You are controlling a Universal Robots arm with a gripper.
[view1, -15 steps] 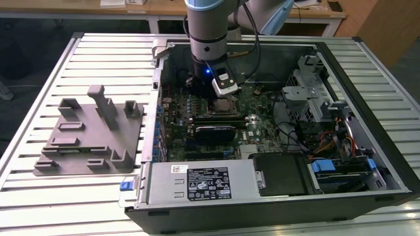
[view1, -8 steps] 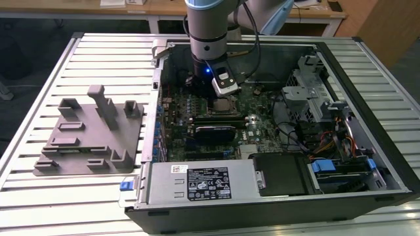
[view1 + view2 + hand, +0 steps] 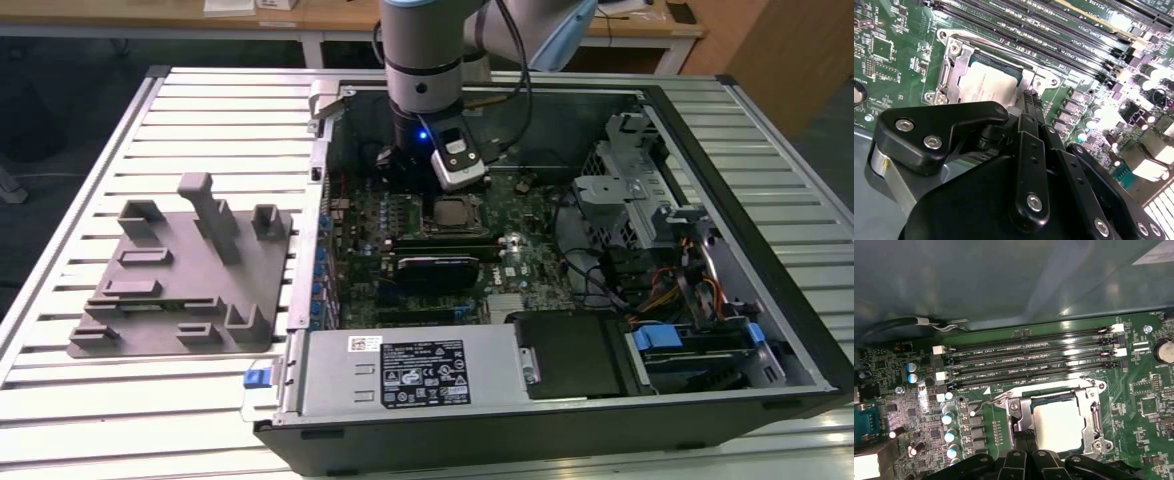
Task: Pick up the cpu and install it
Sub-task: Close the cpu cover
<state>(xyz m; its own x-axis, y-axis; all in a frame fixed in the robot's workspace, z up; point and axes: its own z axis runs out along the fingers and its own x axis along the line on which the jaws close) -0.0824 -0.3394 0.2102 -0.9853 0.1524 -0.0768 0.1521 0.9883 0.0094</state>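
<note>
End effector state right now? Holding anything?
End effector: closed, holding nothing; the cpu lies in the socket next to its tips.

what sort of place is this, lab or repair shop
Probably a robotics lab bench: a robot arm reaches into an open computer case on a slatted metal table, a grey holder tray lies beside it, and wooden desks stand behind.
</note>
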